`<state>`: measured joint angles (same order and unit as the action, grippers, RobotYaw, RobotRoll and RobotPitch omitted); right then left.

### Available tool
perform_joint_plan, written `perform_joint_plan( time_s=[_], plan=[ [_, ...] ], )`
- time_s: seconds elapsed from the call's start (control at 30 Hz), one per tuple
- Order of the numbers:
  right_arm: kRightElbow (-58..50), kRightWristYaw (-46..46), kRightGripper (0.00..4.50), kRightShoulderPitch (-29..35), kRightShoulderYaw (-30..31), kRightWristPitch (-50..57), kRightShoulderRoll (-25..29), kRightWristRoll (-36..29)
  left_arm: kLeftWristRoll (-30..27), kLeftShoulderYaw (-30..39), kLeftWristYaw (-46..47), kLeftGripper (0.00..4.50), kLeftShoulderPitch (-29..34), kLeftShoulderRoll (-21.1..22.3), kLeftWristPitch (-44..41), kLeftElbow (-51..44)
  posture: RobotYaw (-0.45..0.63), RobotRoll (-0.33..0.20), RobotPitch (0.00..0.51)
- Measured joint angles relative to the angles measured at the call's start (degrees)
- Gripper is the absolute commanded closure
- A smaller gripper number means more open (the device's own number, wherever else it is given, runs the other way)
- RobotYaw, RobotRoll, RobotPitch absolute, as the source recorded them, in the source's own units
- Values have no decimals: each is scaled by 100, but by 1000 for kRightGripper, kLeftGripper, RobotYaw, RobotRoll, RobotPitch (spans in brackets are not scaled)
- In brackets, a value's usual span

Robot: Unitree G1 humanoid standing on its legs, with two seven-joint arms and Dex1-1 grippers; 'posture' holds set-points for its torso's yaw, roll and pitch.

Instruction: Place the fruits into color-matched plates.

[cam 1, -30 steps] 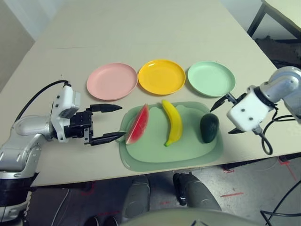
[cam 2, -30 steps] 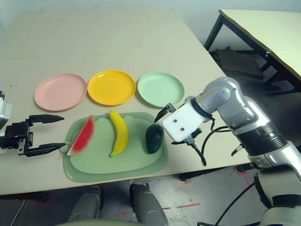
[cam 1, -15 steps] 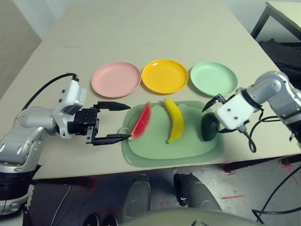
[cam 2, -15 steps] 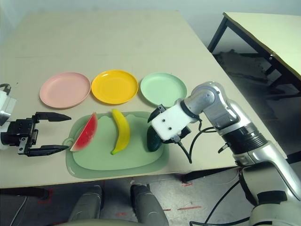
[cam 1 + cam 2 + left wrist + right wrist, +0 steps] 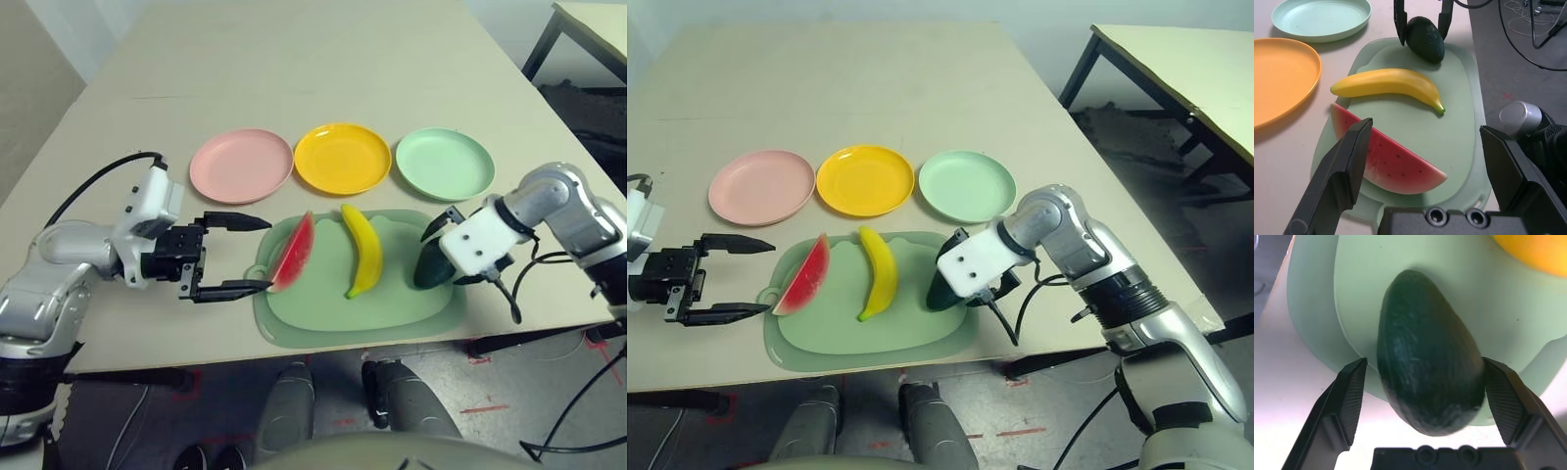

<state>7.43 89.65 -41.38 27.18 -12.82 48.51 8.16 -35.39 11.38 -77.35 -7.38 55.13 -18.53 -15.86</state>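
Observation:
On a pale green mat (image 5: pixel 362 318) lie a red watermelon wedge (image 5: pixel 292 257), a yellow banana (image 5: pixel 363 252) and a dark green avocado (image 5: pixel 427 269). Behind the mat stand a pink plate (image 5: pixel 242 166), a yellow plate (image 5: pixel 342 158) and a mint green plate (image 5: pixel 444 164), all bare. My left gripper (image 5: pixel 266 254) is open just left of the watermelon, its fingers level with the wedge. My right gripper (image 5: pixel 1424 363) is open astride the avocado, one finger close on each side, with a thin gap still showing at one side.
The mat lies near the table's front edge (image 5: pixel 294 357). A second table (image 5: pixel 1185 69) stands off to the far right across a strip of floor. Bare tabletop stretches behind the plates (image 5: pixel 313 59).
My right gripper has come in from the right and lowered around the avocado, its fingers still open. My left gripper has edged toward the watermelon and stays open.

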Motion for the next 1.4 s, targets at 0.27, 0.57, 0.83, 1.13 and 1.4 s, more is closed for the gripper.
perform_joint_plan(
  time_s=[0.27,0.57,0.83,1.13,1.4],
  plan=[
    [-100,56,1314,0,0,407,-17,13,13,0,19,0,-6,1,11,6,47,0,139],
    [-285,233,1314,-312,-14,1154,-1,-303,-2,-40,44,0,-282,-170,33,147,25,0,136],
    [1695,-356,1314,-1969,-225,1241,-304,45,66,-179,765,0,-825,-533,-226,335,25,0,128],
    [4894,-1673,1314,-2799,2,607,-712,1312,281,-301,1040,0,-832,-621,-270,391,48,0,124],
    [6006,-2742,1314,-2882,6,399,-1313,1675,486,-312,1062,0,-543,-556,-203,389,56,0,131]
  ],
)
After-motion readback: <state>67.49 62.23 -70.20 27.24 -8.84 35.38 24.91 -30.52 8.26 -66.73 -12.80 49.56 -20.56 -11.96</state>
